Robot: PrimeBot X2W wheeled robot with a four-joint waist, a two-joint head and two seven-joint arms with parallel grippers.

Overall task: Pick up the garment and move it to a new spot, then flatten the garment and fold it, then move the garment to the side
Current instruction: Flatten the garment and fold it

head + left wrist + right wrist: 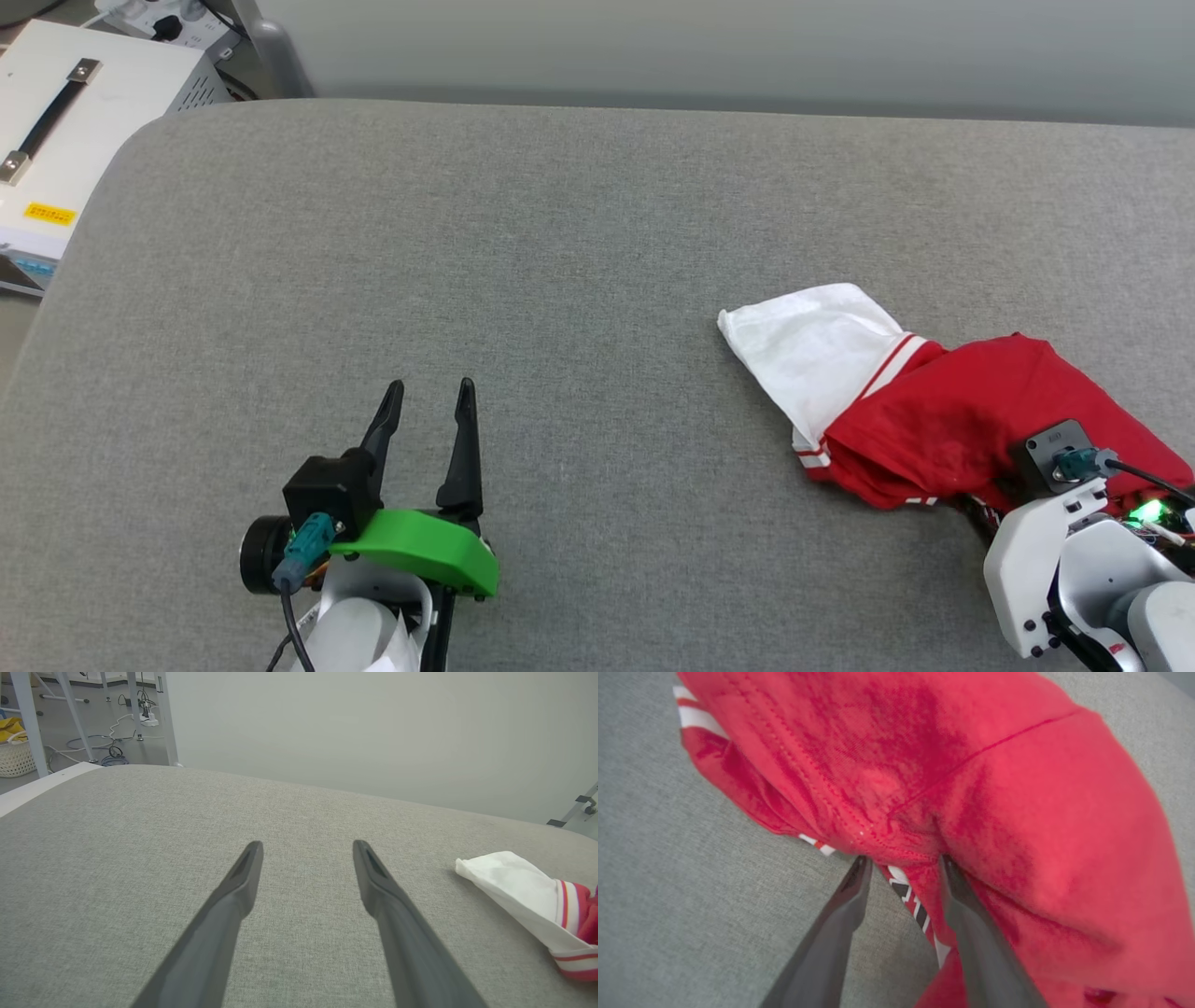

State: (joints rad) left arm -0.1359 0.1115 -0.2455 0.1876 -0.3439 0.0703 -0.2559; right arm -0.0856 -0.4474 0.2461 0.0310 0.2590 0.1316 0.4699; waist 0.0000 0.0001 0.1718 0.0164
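Garment and grippers on the grey upholstered table [560, 233]. The garment [952, 420] lies bunched near the table's right edge, toward the near side, with 1 white sleeve [812, 350] spread flat toward the middle. It is judged light, soft and limp. It will sag and drag when lifted, is neither fragile nor notably slippery, and its layers may separate under a shallow pinch. A stitched hem or seam, where the cloth is doubled, looks like the firmest hold.

The right gripper [901, 861] has its 2 fingers apart, astride a hanging fold just below the stitched hem [878, 835]; no pinch is made. The left gripper [430, 385] is wide open and holds nothing. It sits over bare table near the near edge, left of centre and well apart from the garment.

Containers: 1 woven basket [16, 758] stands on the floor beyond the far left corner, with something yellow in it. 1 closed white case [84, 121] with a black handle stands off the left edge.
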